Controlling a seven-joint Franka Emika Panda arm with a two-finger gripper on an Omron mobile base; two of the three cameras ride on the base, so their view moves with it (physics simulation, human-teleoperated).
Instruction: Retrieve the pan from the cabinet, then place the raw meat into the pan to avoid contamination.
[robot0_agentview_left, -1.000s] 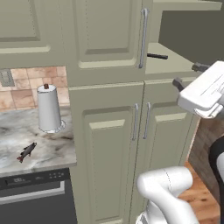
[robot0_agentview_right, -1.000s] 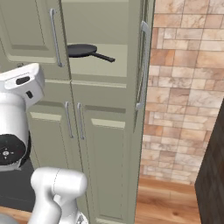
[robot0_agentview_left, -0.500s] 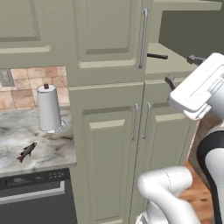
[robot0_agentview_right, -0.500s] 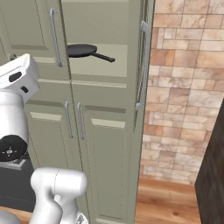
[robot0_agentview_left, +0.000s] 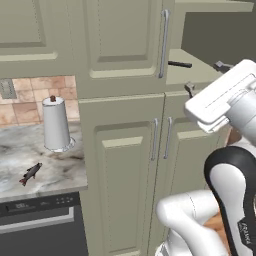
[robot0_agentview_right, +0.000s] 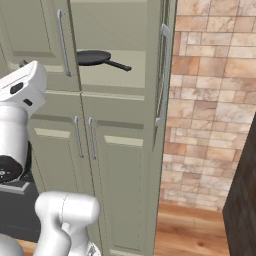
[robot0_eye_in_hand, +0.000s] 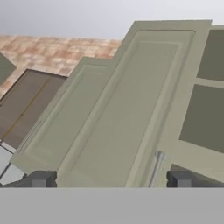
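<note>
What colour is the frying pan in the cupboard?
The round shallow frying pan is dark grey-black, clearest in the right base view.

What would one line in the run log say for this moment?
pan: on shelf in cabinet, door open | fish: on counter by paper towel roll | fingers: open, empty

Tall sage-green cabinet (robot0_agentview_right: 120, 150) with its upper right door swung open, long silver bar handles. Dark round pan (robot0_agentview_right: 94, 57) sitting flat on the shelf inside, thin black handle pointing out right. Tiny dark fish (robot0_agentview_left: 30, 173) lying on the marble counter, well apart from it.
</note>
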